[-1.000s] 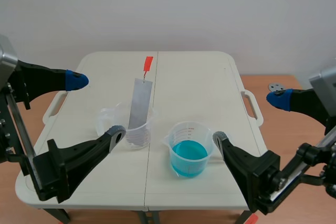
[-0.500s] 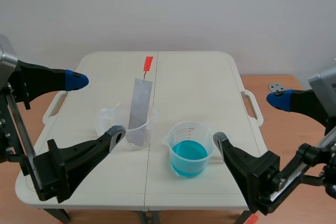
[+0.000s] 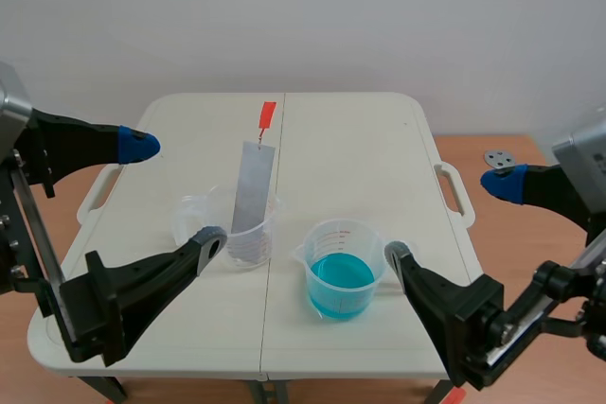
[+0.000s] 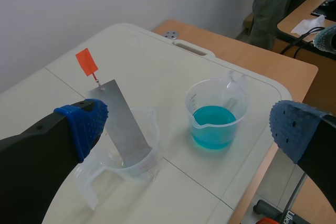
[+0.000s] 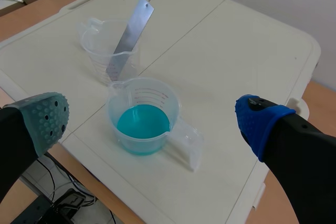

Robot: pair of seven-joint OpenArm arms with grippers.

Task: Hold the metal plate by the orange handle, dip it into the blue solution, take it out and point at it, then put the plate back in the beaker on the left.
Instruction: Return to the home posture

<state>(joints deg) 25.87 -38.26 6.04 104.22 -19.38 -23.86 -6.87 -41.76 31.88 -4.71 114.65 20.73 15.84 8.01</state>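
The metal plate [image 3: 252, 186] leans loosely in the clear beaker [image 3: 256, 245] on the left, with its small orange handle [image 3: 267, 115] sticking up. I judge a sloppy pinch could miss that tab, knock the plate over or tip the light beaker. The blue solution [image 3: 341, 276] nearby could spill. Both jaws are spread wide and empty, high over the worktop [image 3: 360, 158], one near each beaker.
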